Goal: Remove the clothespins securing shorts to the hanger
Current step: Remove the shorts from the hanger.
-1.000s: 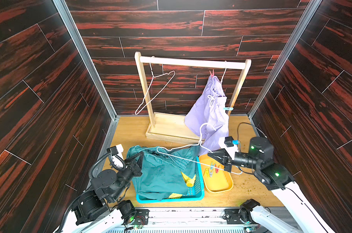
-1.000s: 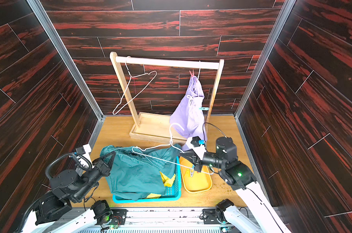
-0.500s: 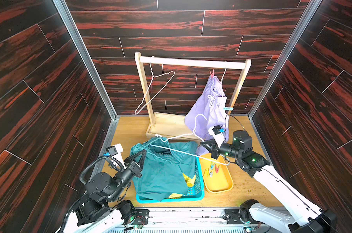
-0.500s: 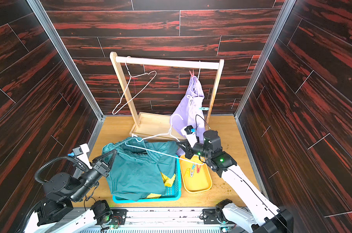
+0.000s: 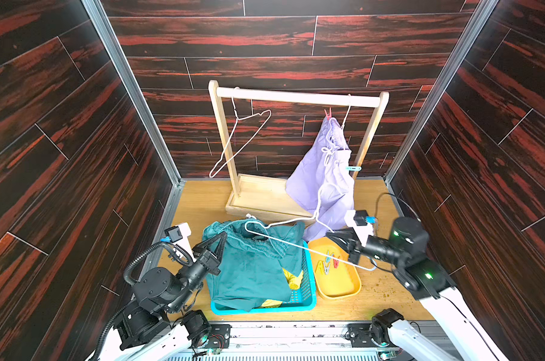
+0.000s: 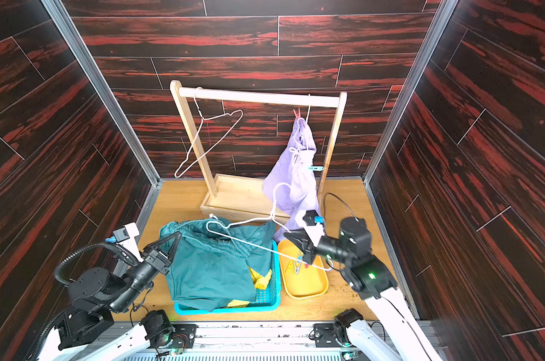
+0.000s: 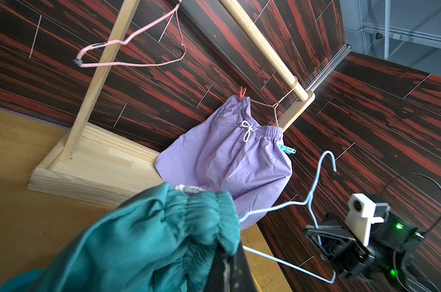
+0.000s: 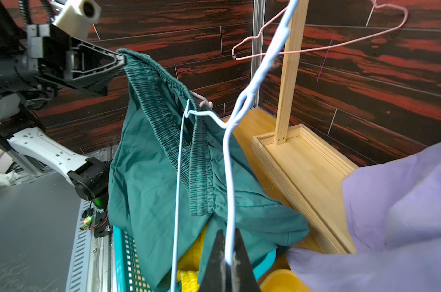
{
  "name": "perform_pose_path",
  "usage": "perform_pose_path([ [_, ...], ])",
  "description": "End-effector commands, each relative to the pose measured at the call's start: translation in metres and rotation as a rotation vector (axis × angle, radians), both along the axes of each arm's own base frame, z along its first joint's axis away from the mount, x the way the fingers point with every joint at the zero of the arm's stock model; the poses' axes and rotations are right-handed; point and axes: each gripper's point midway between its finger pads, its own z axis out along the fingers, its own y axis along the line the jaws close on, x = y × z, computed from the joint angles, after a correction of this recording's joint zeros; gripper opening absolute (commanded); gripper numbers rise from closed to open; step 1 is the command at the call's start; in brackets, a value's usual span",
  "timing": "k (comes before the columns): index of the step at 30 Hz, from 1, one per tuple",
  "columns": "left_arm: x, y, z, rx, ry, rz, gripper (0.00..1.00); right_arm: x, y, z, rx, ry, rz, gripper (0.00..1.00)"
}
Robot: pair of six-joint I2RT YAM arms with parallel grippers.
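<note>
Dark, red-streaked plank walls (image 5: 265,47) box in a pale wooden table (image 5: 202,203).

Four loose pins (image 5: 326,262), in yellow, blue and red, lie together in the yellow tray (image 5: 340,286) at the front right. Two more are on the lavender shorts (image 5: 321,181). A red pin (image 7: 242,92) sits at the raised corner of the waistband. A blue pin (image 7: 287,150) sticks out sideways at the lower corner. These shorts hang tilted from the right end of the wooden rack (image 5: 296,97) at the back, and their hem reaches down beside the tray.

The teal shorts (image 5: 252,268) drape over the blue basket (image 5: 265,308), just left of the tray. They cover most of the yellow shorts (image 5: 293,278) bunched inside it.

The left gripper (image 8: 122,59) is pinched tight on one end of the teal waistband and holds it up above the basket. The right gripper (image 8: 228,252) is clamped on the wire of the pale blue hanger (image 8: 228,177) near one end. That hanger slants across the basket. Its far corner lies against the teal waistband by the white drawstring, and its hook points up in front of the lavender shorts.

A bare pink hanger (image 7: 98,45) dangles from the left end of the rack's rail.
</note>
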Motion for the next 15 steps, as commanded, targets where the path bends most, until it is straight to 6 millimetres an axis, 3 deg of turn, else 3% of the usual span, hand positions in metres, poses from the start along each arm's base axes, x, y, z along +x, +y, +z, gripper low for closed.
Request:
perform_pose_path([
  [1,0.001,-0.002,0.010,-0.019,-0.036,-0.002,0.00,-0.002,-0.012,0.001,-0.045,-0.014,-0.042,0.00],
  [5,0.000,-0.001,0.009,-0.021,-0.034,-0.001,0.00,-0.002,-0.024,0.010,-0.041,-0.050,-0.090,0.00],
  [9,-0.003,-0.006,0.015,-0.022,-0.058,-0.039,0.00,0.021,-0.036,0.005,-0.070,-0.062,-0.204,0.00],
  [15,-0.003,-0.010,0.014,-0.015,-0.052,-0.053,0.00,0.036,-0.036,0.033,0.021,-0.155,-0.228,0.00],
])
